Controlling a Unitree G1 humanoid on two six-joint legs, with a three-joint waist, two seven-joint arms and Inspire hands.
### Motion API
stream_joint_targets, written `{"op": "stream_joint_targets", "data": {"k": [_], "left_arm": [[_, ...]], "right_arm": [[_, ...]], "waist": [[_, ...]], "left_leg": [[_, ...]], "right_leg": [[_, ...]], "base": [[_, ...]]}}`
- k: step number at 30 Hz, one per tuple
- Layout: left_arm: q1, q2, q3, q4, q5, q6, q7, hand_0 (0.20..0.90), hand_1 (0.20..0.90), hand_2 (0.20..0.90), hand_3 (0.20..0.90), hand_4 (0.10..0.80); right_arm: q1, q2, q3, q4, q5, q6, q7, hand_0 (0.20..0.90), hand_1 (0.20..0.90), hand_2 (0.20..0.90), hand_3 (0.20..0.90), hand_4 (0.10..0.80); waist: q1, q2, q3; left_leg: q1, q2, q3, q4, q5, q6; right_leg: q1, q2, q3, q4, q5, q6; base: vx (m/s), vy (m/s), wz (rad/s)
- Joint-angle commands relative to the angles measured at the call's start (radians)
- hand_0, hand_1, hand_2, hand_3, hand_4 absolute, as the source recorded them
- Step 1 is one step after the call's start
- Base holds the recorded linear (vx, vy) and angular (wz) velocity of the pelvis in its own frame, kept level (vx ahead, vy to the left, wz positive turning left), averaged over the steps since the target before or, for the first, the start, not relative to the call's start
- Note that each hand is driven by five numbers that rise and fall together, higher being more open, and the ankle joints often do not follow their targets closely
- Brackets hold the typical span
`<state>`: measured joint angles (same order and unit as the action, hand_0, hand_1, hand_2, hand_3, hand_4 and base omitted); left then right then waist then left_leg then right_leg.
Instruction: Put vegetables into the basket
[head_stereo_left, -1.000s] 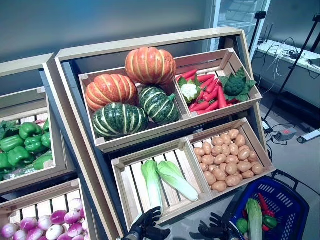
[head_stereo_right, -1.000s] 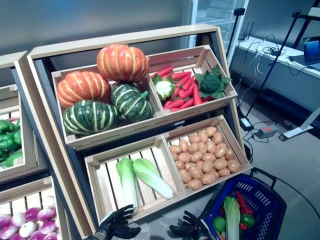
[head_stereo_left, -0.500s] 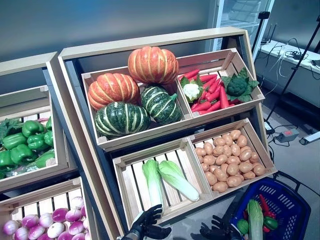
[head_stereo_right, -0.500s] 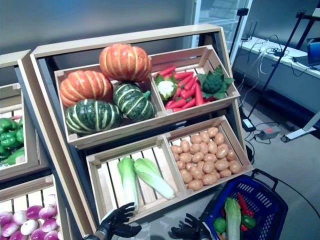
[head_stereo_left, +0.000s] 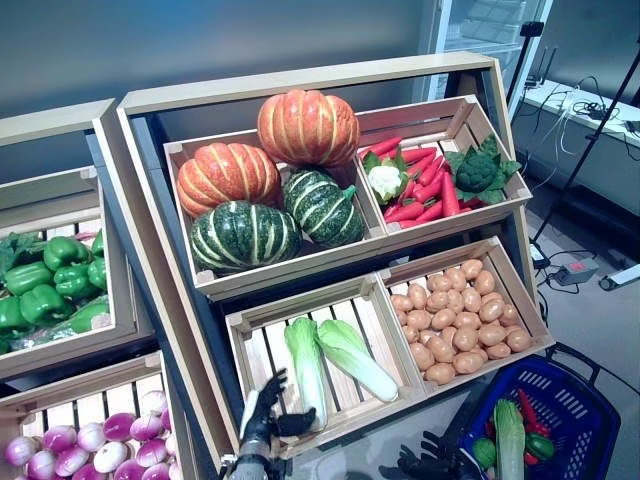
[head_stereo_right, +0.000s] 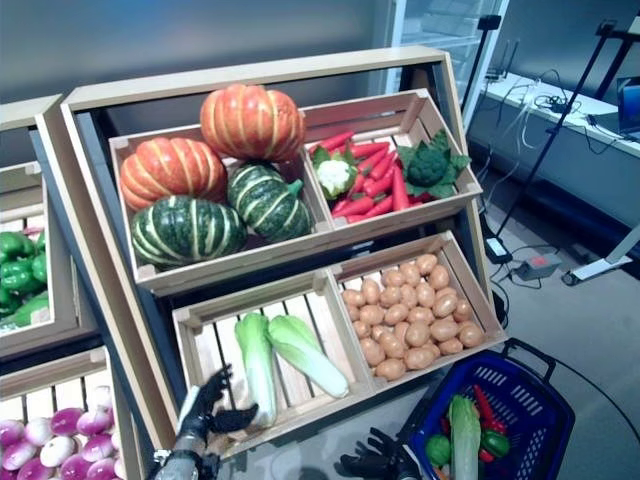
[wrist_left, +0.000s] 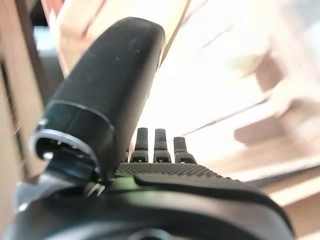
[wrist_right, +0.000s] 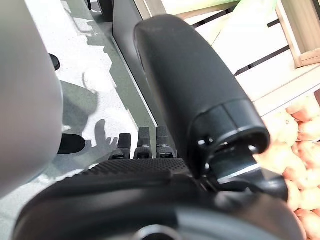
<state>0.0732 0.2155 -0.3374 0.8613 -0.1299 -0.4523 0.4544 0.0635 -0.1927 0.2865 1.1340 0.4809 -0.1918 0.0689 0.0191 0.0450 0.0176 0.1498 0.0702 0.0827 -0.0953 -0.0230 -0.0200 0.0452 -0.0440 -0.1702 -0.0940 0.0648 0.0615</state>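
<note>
The blue plastic basket (head_stereo_left: 590, 396) stands on the floor at the lower right. In it lie a long green-and-white cabbage (head_stereo_left: 510, 436), red chillies (head_stereo_left: 526, 408) and round green vegetables (head_stereo_left: 540, 446). My left hand (head_stereo_left: 262, 408) is open with its fingers spread, raised at the front edge of the lower left crate (head_stereo_left: 352, 420). Its thumb is close to the base of a long green-and-white cabbage (head_stereo_left: 305, 362) that lies in that crate. Its straight fingers (wrist_left: 155, 145) show in the left wrist view. My right hand (head_stereo_left: 425, 464) is open and low, just left of the basket.
A tall slanted wooden stand (head_stereo_left: 300, 85) with crates of vegetables stands in front of me. A second stand (head_stereo_left: 60, 190) is at the left. Tripod legs and cables (head_stereo_left: 570, 270) are on the floor at the far right, behind the basket.
My left hand has risen from below the crate's front to its front edge, beside the long cabbage. The right hand has stayed put. The camera has shifted a little.
</note>
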Motion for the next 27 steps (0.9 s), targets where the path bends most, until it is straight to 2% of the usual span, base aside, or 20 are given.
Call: {"op": "stream_joint_targets", "data": {"k": [1,6,11,16,22,25,27], "left_arm": [[-0.146,0.029,0.015,-0.048,0.099,-0.088,0.130,0.900,0.900,0.900,0.900,0.800],[-0.183,0.037,0.032,-0.043,0.101,-0.016,0.178,0.900,0.900,0.900,0.900,0.800],[-0.281,0.036,0.031,-0.008,0.050,0.050,0.202,0.900,0.900,0.900,0.900,0.800],[-0.411,0.019,0.004,0.060,-0.058,0.098,0.238,0.900,0.900,0.900,0.900,0.800],[-0.453,0.002,0.017,0.072,-0.163,0.104,0.270,0.900,0.900,0.900,0.900,0.800],[-0.482,0.008,0.028,0.062,-0.199,0.094,0.290,0.900,0.900,0.900,0.900,0.800],[-0.493,0.015,0.029,0.057,-0.204,0.087,0.293,0.900,0.900,0.900,0.900,0.800]], "right_arm": [[-0.085,0.021,-0.025,0.010,0.032,-0.038,0.034,0.900,0.900,0.900,0.900,0.800],[-0.073,0.009,-0.022,-0.014,0.016,-0.031,0.023,0.900,0.900,0.900,0.900,0.800],[-0.109,-0.018,0.000,-0.058,0.057,-0.037,0.002,0.900,0.900,0.900,0.900,0.800],[-0.187,-0.033,0.041,-0.092,0.120,-0.060,-0.016,0.900,0.900,0.900,0.900,0.800],[-0.205,-0.048,0.065,-0.160,0.127,-0.072,-0.033,0.900,0.900,0.900,0.900,0.800],[-0.200,-0.066,0.077,-0.226,0.156,-0.086,-0.041,0.900,0.900,0.900,0.900,0.800],[-0.199,-0.073,0.080,-0.253,0.160,-0.092,-0.044,0.900,0.900,0.900,0.900,0.800]], "waist": [[-0.001,-0.048,0.016],[-0.019,-0.049,0.029],[-0.035,-0.058,0.104],[-0.062,-0.072,0.208],[-0.079,-0.081,0.255],[-0.088,-0.090,0.289],[-0.092,-0.092,0.299]], "left_leg": [[-0.020,-0.070,-0.009,0.008,-0.013,0.048],[-0.012,-0.070,0.016,0.017,-0.009,0.046],[-0.126,-0.067,0.019,0.189,-0.040,0.047],[-0.321,-0.053,0.036,0.440,-0.104,0.057],[-0.509,-0.033,0.028,0.692,-0.180,0.058],[-0.585,-0.028,0.016,0.835,-0.242,0.062],[-0.611,-0.025,0.018,0.873,-0.256,0.069]], "right_leg": [[0.069,-0.019,-0.013,0.007,-0.039,-0.014],[0.068,-0.017,0.007,0.007,-0.035,-0.018],[-0.014,-0.028,0.017,0.117,-0.051,-0.037],[-0.211,-0.037,0.034,0.357,-0.130,-0.058],[-0.377,-0.049,0.036,0.596,-0.216,-0.081],[-0.452,-0.061,0.044,0.741,-0.271,-0.078],[-0.485,-0.064,0.047,0.783,-0.281,-0.079]], "base": [[0.058,0.026,-0.01],[0.071,0.038,-0.03],[-0.074,0.033,-0.05],[-0.209,0.024,-0.09],[-0.127,0.015,-0.08],[-0.081,0.009,-0.09],[-0.082,0.004,0.02]]}}
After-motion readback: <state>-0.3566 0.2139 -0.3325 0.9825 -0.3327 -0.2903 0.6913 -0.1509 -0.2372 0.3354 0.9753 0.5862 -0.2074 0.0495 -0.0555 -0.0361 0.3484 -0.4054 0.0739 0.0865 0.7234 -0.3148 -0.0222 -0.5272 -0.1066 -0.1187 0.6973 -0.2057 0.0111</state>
